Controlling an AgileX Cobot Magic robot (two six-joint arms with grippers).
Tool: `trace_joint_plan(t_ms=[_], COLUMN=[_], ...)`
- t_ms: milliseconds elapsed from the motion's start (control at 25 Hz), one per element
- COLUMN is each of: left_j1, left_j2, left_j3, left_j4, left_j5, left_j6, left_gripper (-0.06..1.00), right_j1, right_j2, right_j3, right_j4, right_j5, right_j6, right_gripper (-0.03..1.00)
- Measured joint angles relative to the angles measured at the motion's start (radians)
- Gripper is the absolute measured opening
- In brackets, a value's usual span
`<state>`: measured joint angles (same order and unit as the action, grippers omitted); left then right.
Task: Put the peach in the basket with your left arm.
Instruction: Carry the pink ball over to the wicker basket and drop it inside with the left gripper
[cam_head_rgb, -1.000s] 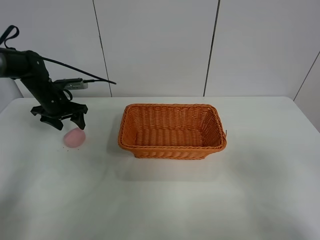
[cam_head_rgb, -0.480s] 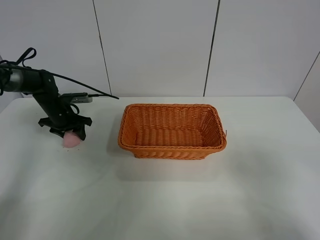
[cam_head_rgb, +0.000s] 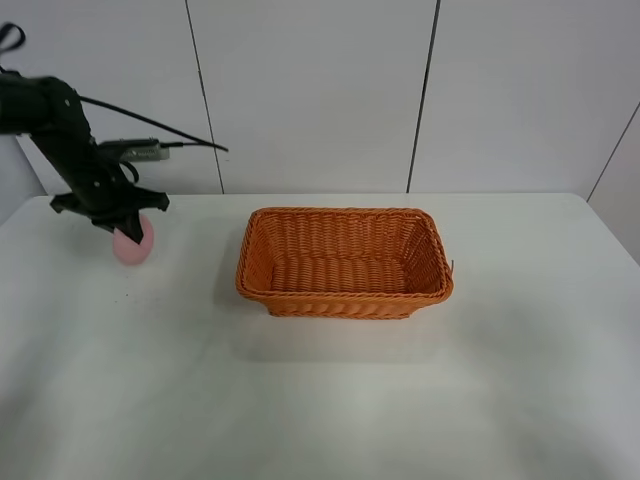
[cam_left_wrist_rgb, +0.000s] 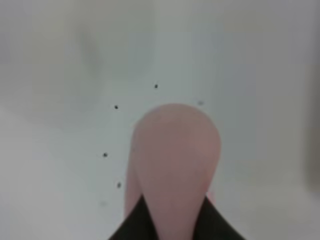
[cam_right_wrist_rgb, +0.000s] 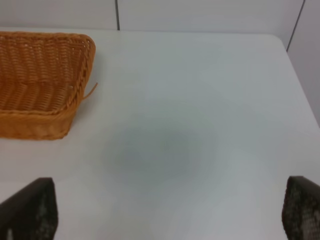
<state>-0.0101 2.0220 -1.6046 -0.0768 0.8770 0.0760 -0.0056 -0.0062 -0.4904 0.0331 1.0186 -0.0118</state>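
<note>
The left end effector (cam_head_rgb: 124, 226) is clamped on the peach (cam_head_rgb: 133, 246), gripping only one end of it. Most of the fruit hangs out past the fingertips, apparently just clear of the tabletop (cam_head_rgb: 300, 400) at its far-left side and well apart from the basket (cam_head_rgb: 345, 300). With so shallow a hold, the soft peach could slip or squeeze out on the way across, or clip the basket's rim if carried low; it is a small, matte, pale-pink, egg-shaped lump with a smooth skin.

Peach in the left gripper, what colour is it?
The peach is pale, matte pink; the left wrist view shows it best.
</note>
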Motion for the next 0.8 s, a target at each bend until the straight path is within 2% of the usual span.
trace_joint_plan(t_ms=[160, 280, 560, 800], left_j1=[-0.023, -0.089, -0.338, -0.524], left_j2=[-0.090, -0.101, -0.076, 0.109], left_j3=[-0.067, -0.117, -0.228, -0.397], left_j4=[0.002, 0.029, 0.038, 0.024], left_j5=[0.116, 0.176, 0.219, 0.210], left_j6=[-0.016, -0.041, -0.086, -0.101], left_gripper=[0.05, 0.05, 0.05, 0.05], right_j1=[0.000, 0.000, 0.000, 0.000], right_j2=[0.000, 0.000, 0.000, 0.000], right_j3=[0.000, 0.000, 0.000, 0.000], right_j4=[0.000, 0.000, 0.000, 0.000], right_j5=[0.000, 0.000, 0.000, 0.000], right_j6=[0.000, 0.000, 0.000, 0.000], right_gripper=[0.69, 0.69, 0.69, 0.69])
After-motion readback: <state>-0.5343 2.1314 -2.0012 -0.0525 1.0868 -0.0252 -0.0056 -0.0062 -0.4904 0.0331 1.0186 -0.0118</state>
